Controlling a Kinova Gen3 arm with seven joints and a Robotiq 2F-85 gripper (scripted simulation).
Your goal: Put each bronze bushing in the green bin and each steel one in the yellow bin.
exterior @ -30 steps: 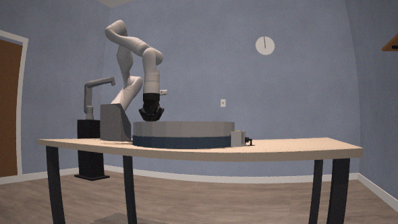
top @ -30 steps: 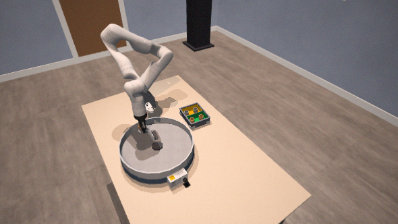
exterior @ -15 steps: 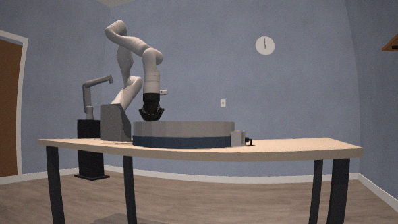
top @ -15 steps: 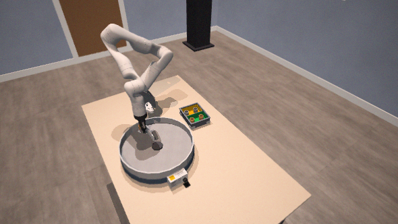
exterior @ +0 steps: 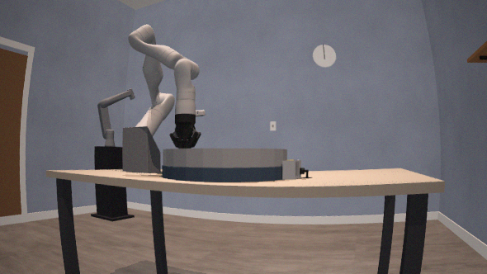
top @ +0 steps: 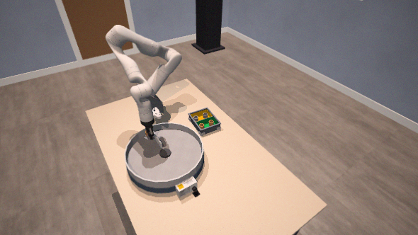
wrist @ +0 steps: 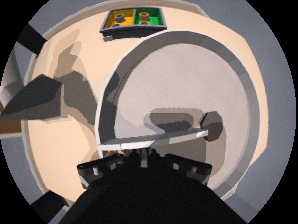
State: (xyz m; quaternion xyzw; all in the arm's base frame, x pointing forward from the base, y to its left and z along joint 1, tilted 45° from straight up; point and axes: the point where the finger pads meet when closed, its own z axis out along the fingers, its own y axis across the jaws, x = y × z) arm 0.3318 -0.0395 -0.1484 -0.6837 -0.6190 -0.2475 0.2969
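There's an orange-brown bit, probably a bronze bushing (top: 146,133) (wrist: 111,152), low beside your hand (top: 151,137) (exterior: 184,146) (wrist: 144,157) at the turntable (top: 202,156) (exterior: 224,158) (wrist: 254,100). Your fingers are nearly pressed together; whether they pinch it, you can't tell. Check the grip before lifting: a shallow bite could slip. If it's secure, rise straight past the rim and the bar (top: 158,141) (wrist: 170,138) running to the hub (top: 165,153) (wrist: 212,125), then swing over.

Confirm bronze, then go for the green bin (top: 206,121) (wrist: 156,19); two bronze ones sit there, so pick a gap. Right alongside is the yellow bin (top: 200,113) (wrist: 131,15), holding two steel; don't drift across the divider. The control box (top: 187,187) (exterior: 291,169) stands on the bench (top: 255,177) (exterior: 248,187) (wrist: 55,150), away from that route.

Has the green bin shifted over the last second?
No. In the top view the green bin keeps its place off the rim of the turntable, with no visible slide either way.
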